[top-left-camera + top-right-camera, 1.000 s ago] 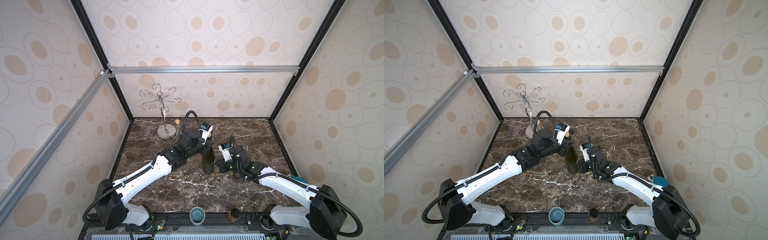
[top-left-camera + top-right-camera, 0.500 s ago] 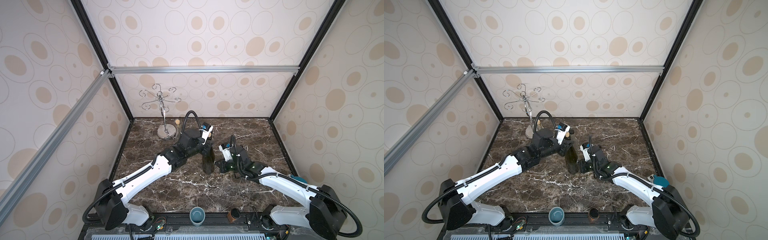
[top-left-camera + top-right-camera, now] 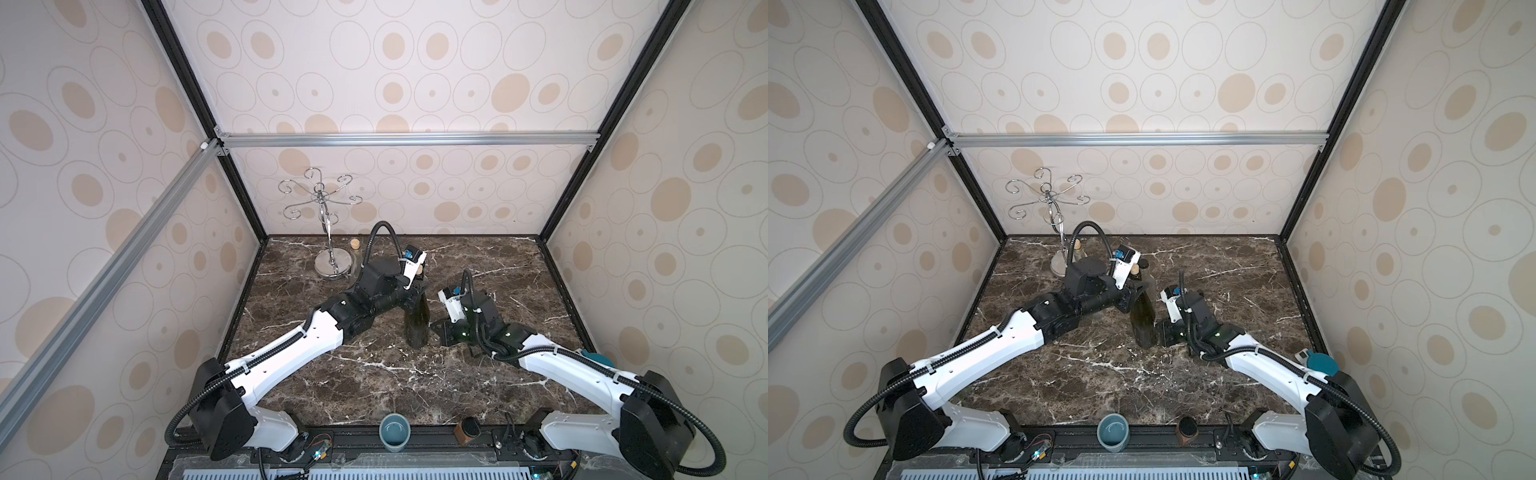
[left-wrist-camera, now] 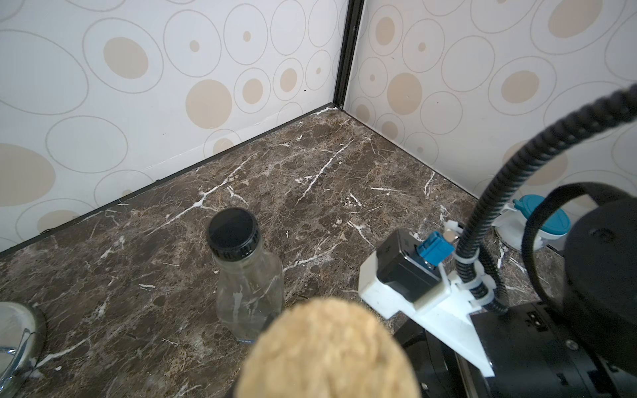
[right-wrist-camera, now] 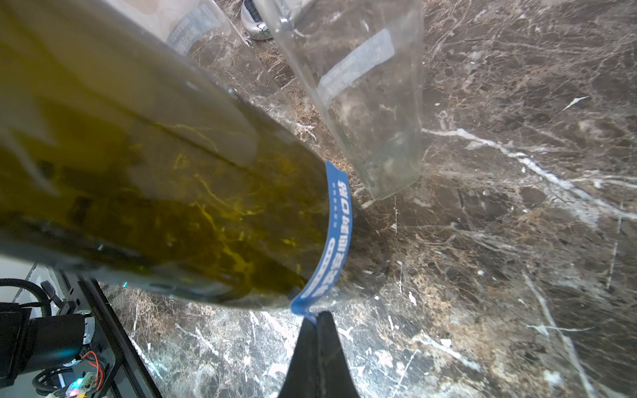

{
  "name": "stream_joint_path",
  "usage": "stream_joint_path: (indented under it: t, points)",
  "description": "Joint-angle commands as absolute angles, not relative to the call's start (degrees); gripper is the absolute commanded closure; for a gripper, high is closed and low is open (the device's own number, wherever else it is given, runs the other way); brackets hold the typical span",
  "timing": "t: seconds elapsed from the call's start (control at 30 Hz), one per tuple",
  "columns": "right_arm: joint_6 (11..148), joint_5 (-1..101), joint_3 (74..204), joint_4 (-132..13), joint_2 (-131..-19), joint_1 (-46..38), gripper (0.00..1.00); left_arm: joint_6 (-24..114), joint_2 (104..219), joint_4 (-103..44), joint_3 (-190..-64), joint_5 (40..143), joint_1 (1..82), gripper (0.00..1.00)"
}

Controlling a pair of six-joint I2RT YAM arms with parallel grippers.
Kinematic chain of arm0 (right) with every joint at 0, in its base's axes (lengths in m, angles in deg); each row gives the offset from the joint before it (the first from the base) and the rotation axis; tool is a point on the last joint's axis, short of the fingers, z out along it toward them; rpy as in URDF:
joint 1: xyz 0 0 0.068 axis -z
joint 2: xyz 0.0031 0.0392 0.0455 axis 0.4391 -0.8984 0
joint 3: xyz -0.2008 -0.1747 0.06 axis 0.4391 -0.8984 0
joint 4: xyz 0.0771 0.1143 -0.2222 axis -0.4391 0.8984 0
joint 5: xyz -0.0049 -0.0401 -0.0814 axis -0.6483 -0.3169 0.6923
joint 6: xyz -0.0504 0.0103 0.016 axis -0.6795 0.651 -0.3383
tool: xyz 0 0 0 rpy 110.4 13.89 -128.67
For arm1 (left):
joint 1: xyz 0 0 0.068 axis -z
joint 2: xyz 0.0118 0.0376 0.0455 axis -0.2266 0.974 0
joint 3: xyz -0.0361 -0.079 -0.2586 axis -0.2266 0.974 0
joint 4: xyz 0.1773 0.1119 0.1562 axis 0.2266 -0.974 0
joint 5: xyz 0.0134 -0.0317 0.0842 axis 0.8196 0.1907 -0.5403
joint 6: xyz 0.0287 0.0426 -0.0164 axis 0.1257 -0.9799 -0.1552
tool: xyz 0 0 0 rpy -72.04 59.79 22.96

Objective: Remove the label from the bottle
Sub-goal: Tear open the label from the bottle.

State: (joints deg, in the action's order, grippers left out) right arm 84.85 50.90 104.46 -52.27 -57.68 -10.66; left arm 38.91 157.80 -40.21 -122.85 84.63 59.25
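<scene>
In both top views the green bottle (image 3: 417, 328) stands upright on the marble table (image 3: 374, 374), the left gripper (image 3: 417, 293) closed round its neck and the right gripper (image 3: 435, 328) at its base; only the right wrist view shows the blue label (image 5: 336, 234), its loose end pinched in that gripper's shut tips, while the left wrist view shows, of the green bottle, just the blurred cork (image 4: 327, 348).

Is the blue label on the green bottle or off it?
Mostly on. The label wraps the green bottle at its base, with one end lifted off the glass and pinched in the shut right gripper.
</scene>
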Motion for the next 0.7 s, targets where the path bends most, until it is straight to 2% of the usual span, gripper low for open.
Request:
stream_joint_path:
  t: [0.0,0.67]
  points:
    - [85.0,50.3,104.3,-51.6,-57.0,-10.3,1.0,39.2,158.0,-40.5,-125.9,86.6,59.9,0.88]
    - [83.4,48.6,105.9,-51.4,-58.5,-8.7,1.0,38.9,158.8,-41.4,-126.4,86.4,59.9,0.88]
